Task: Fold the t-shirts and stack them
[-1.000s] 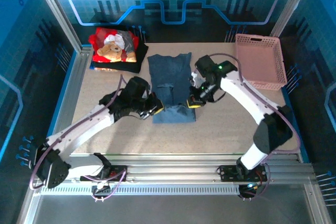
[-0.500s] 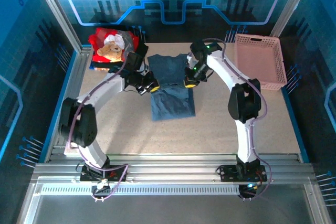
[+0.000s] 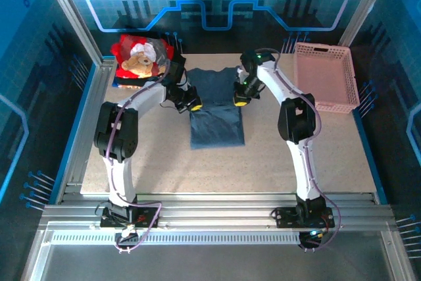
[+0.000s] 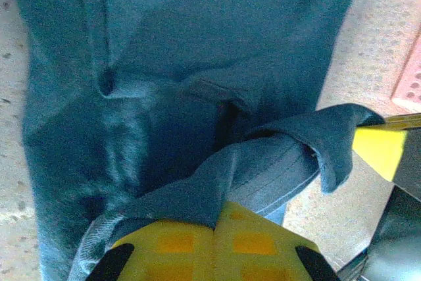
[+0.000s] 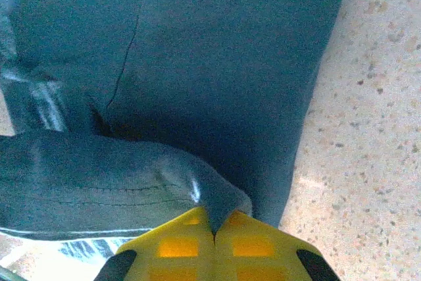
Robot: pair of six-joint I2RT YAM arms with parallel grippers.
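The slate-blue t-shirt (image 3: 217, 113) lies narrow and lengthwise in the middle of the table, its near hem lifted and carried back over the body. My left gripper (image 3: 192, 105) pinches the hem's left corner, and my right gripper (image 3: 239, 102) pinches the right corner. Both yellow fingertip pairs are shut on the cloth (image 4: 197, 192) (image 5: 210, 202), which sags between them. The red teddy-bear shirt (image 3: 140, 57) sits folded on the black shirt (image 3: 146, 82) at the far left corner.
The pink lattice basket (image 3: 325, 77) stands at the far right. Bare speckled tabletop (image 3: 296, 156) lies to the right of the blue shirt and toward the near edge. Metal frame rails (image 3: 92, 116) border the left side.
Both grippers have carried the blue shirt's near hem away from the front edge toward the collar, doubling the shirt over itself. The visible length of cloth has shortened.
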